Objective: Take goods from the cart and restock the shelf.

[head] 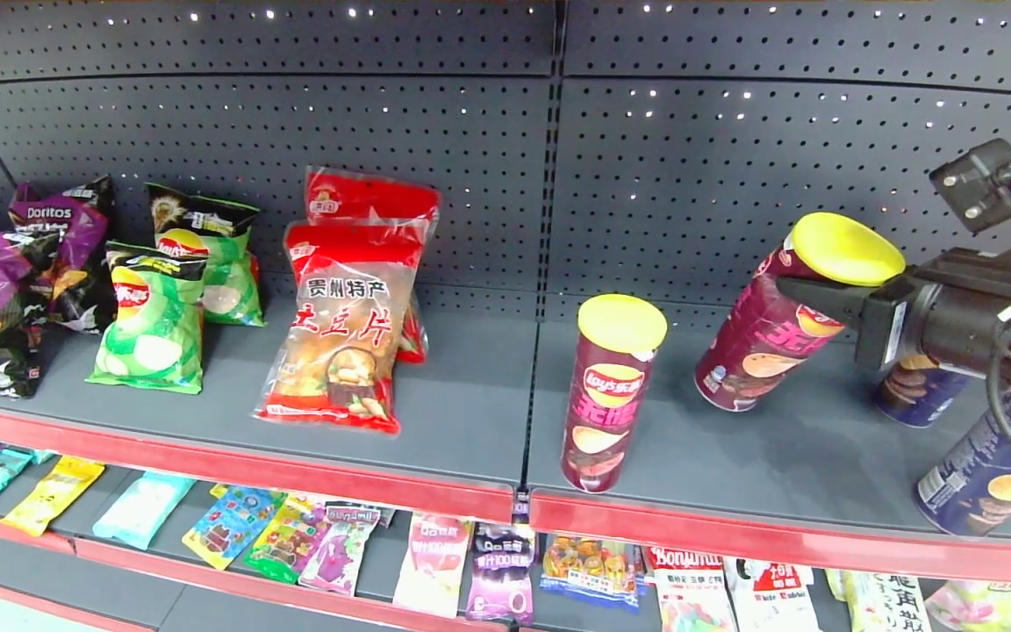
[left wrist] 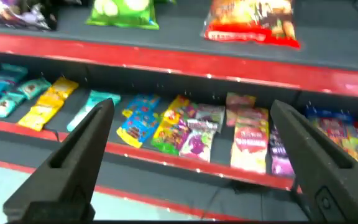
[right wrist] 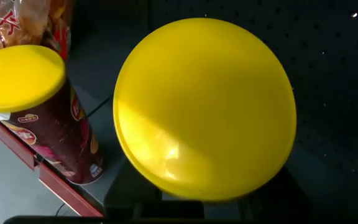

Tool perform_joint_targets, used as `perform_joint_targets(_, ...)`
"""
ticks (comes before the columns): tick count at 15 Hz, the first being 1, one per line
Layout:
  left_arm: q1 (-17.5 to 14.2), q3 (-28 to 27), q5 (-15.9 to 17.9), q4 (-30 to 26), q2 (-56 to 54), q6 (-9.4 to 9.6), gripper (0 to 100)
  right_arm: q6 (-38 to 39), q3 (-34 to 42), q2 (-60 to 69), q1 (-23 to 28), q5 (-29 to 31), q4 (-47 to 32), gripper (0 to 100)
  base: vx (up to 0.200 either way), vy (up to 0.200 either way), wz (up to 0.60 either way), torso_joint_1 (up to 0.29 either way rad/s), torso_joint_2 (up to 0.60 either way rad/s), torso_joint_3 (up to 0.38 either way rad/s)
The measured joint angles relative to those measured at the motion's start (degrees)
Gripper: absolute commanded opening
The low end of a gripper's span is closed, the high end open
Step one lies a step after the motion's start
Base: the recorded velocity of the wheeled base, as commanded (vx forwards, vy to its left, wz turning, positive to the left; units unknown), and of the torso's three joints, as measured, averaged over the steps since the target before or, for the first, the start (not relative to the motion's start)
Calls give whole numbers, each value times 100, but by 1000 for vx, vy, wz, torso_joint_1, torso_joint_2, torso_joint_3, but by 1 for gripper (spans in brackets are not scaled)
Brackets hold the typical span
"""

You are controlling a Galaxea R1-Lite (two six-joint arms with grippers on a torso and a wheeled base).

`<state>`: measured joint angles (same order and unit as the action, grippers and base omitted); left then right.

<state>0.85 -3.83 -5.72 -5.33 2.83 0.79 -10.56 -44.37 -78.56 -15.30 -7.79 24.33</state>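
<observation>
While my right gripper pinches the maroon can just under its yellow lid, the can hangs tilted at the right of the head view, base low over the shelf. Released this slanted, I judge it could topple into the standing can on its left or the blue cans at lower right. My left gripper has its fingers spread, holding nothing.

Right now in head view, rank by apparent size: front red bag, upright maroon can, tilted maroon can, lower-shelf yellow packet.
1. front red bag
2. tilted maroon can
3. upright maroon can
4. yellow packet
</observation>
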Motion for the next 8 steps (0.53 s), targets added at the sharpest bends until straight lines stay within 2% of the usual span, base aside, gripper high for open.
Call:
perform_joint_targets(1,-11,63,171,229,-79,11,100,0,15,-9,-5,0,0,0,0,0,0,0,0,0)
perform_joint_targets(3,-37,256,862,453,-190,40,100,0,28,-20,-2,7,0,0,0,0,0,0,0,0)
perform_joint_targets(5,-55,350,708,464,-243,-28,100,0,30,-29,-5,0,5,0,0,0,0,0,0,0)
perform_joint_targets(8,-59,378,702,471,-265,-55,100,5,105,-57,1,-4,7,0,0,0,0,0,0,0)
